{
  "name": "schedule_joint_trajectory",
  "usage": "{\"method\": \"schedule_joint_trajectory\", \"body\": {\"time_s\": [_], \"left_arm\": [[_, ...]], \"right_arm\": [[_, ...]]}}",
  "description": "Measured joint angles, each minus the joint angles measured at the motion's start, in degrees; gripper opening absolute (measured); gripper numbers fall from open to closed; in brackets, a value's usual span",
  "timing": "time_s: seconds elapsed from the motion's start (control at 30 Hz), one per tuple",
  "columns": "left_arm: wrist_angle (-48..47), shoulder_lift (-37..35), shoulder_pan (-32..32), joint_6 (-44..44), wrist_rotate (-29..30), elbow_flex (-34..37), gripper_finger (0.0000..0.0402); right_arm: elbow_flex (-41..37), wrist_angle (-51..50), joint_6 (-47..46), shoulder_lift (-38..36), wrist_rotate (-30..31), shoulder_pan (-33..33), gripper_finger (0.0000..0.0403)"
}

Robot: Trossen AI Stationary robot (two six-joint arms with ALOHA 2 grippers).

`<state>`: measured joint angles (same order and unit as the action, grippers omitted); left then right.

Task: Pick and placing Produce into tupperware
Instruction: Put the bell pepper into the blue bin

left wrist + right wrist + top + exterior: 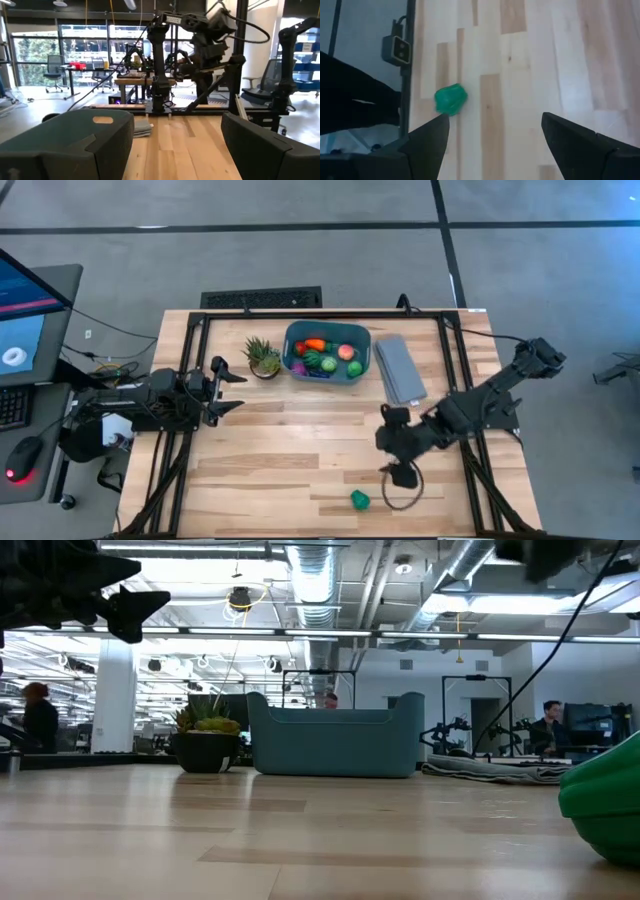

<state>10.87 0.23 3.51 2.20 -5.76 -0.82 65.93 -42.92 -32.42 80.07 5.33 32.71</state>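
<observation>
The teal tupperware (327,355) stands at the table's far middle with several toy fruits inside; it also shows in the low view (335,740). One green toy piece (360,499) lies on the wood near the front edge; it shows in the right wrist view (450,99) and at the low view's right edge (605,805). My right gripper (399,472) is open above the table, a little to the far right of the green piece, touching nothing. My left gripper (228,390) is open and empty at the table's left side.
A spiky potted plant (263,357) stands left of the tub. A folded grey cloth lies right of it. A black cable loop (402,492) hangs from my right arm's wrist. Bare wood spans the table's middle and front left.
</observation>
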Motion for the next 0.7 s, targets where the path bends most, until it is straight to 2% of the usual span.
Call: {"method": "schedule_joint_trajectory", "body": {"time_s": [0.33,0.53,0.7], "left_arm": [[-0.50,-0.02,0.00,2.56,-0.78,0.00,0.0288],[-1.27,-0.02,0.00,1.58,-2.27,0.00,0.0288],[-1.29,-0.02,0.00,0.50,-5.28,0.00,0.0288]], "right_arm": [[-0.02,2.02,-18.66,1.76,16.40,14.26,0.0340],[-0.02,13.82,-32.76,8.29,22.87,18.14,0.0340],[1.10,25.67,-39.81,17.70,25.38,17.42,0.0339]]}}
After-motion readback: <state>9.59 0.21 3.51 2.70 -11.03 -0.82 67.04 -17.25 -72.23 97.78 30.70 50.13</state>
